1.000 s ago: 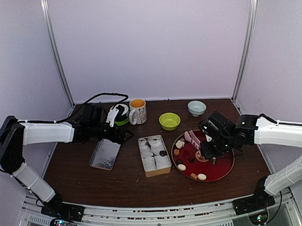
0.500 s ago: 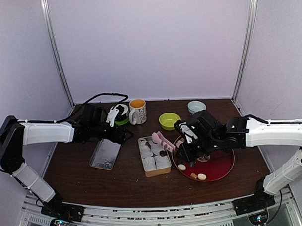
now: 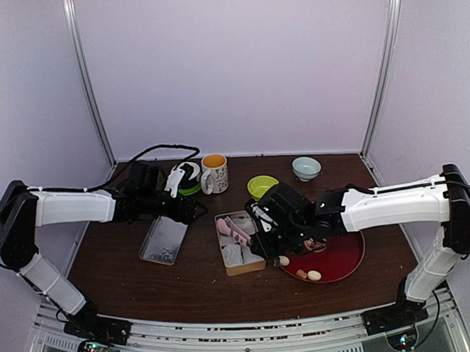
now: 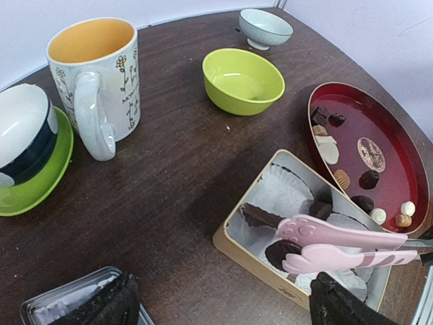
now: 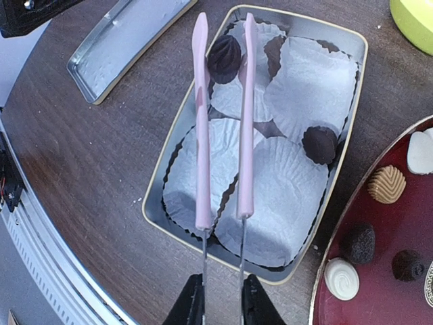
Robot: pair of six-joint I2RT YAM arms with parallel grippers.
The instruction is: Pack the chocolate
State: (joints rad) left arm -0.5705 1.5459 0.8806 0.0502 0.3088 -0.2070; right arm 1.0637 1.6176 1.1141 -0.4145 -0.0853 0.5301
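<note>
My right gripper (image 5: 222,305) is shut on pink tongs (image 5: 201,135), also seen from above (image 3: 233,232). The tong tips pinch a dark round chocolate (image 5: 224,58) over the far-left paper cup of the tan tin (image 5: 169,217). Another dark chocolate (image 5: 319,143) lies in a cup of the tin. Several more chocolates, dark, tan (image 5: 387,184) and white (image 5: 340,277), lie on the red tray (image 3: 342,261). My left gripper (image 4: 223,298) is open and empty, above the table left of the tin (image 4: 257,261), next to the tin's lid (image 3: 164,240).
A yellow-inside mug (image 3: 214,174), a green bowl (image 3: 263,188), a small pale bowl (image 3: 306,168) and a black-and-white cup on a green saucer (image 3: 190,179) stand along the back. The red tray lies just right of the tin.
My right arm has swung left from the red tray to the tin, carrying the tongs with a dark chocolate. The left arm has not moved.
</note>
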